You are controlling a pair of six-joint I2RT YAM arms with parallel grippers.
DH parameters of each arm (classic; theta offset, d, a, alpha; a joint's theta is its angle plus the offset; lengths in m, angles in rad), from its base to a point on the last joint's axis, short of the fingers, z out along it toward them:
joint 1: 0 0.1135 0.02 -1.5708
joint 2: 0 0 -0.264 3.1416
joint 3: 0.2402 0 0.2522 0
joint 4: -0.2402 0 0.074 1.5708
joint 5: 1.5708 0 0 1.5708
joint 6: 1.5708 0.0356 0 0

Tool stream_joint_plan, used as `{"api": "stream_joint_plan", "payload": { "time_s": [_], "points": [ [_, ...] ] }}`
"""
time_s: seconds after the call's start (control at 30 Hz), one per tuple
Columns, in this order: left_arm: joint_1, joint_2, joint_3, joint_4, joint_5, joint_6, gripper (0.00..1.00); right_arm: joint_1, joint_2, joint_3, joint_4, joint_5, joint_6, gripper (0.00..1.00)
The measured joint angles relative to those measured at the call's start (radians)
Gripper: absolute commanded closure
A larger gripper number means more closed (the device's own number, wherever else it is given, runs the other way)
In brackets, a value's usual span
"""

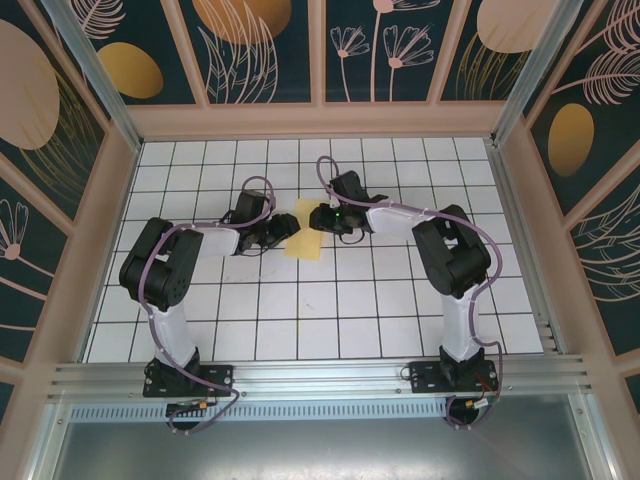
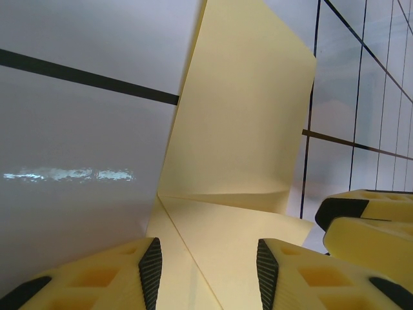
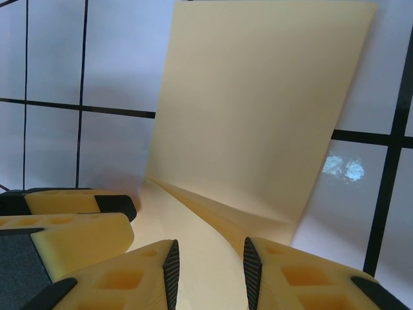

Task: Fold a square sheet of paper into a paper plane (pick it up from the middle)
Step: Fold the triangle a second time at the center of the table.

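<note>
Top external view: the partly folded square sheet of paper (image 1: pixel 305 240) is laid near the middle of the tabletop (image 1: pixel 400 320), long axis running far edge to near edge. It is straddled by the left gripper (image 2: pixel 208 258) and right gripper (image 3: pixel 210 258), jaws narrowly parted, unclamped.

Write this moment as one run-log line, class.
yellow sheet: creased, one part raised | left pincer: open over sheet | right pincer: open over sheet
</note>
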Motion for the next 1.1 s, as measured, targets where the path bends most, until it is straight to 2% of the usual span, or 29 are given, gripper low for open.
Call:
{"api": "stream_joint_plan", "payload": {
  "time_s": [0.6,0.77,1.1],
  "points": [
    [0.000,0.000,0.000,0.000,0.000,0.000,0.52,0.004,0.049,0.000,-0.008,-0.001,-0.019,0.62],
    [0.000,0.000,0.000,0.001,0.000,0.000,0.52,0.006,0.048,-0.012,0.010,-0.032,-0.019,0.60],
    [0.000,0.000,0.000,0.000,0.000,0.000,0.54,0.016,0.008,-0.089,0.052,-0.096,0.012,0.63]
  ]
}}
